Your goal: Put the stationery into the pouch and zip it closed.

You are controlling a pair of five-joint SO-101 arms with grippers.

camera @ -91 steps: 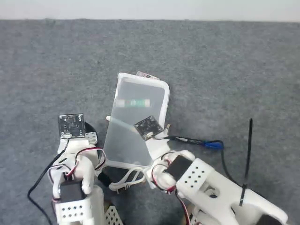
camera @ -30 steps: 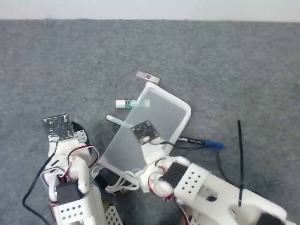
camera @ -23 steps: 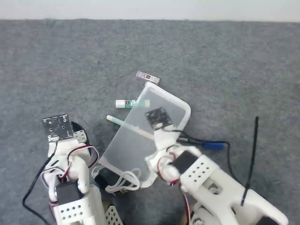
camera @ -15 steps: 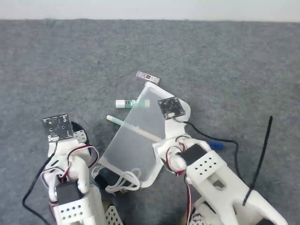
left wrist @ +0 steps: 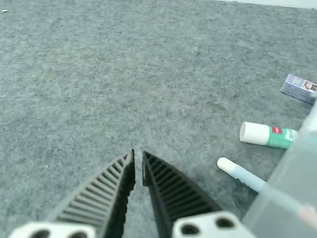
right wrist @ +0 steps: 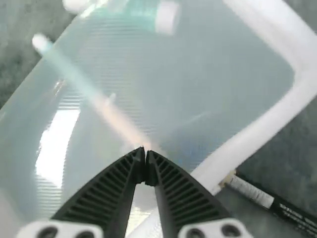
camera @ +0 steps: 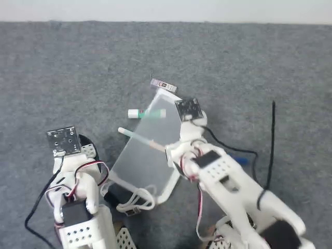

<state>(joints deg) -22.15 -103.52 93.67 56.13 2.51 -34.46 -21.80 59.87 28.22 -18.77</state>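
Over the translucent pouch (right wrist: 213, 84), the right gripper (right wrist: 144, 153) has its jaws pressed together and its tips against the clear face.

Whether those tips pinch any of the film cannot be told. The left gripper (left wrist: 138, 154) hangs over bare grey carpet (camera: 62, 62) near the robot's left side, its jaws drawn in to a thin slit with nothing between them. The pouch lies slanted between the two arms, its white zip edge toward the right arm. A green-and-white glue stick (camera: 136, 113) and a pale pen (camera: 127, 133) poke out from its far-left edge, the rest of each seen through the film. A small boxed item (camera: 163, 85) sits just beyond the pouch's far corner. In the right wrist view a black pen (right wrist: 277, 206) lies just outside the white edge.
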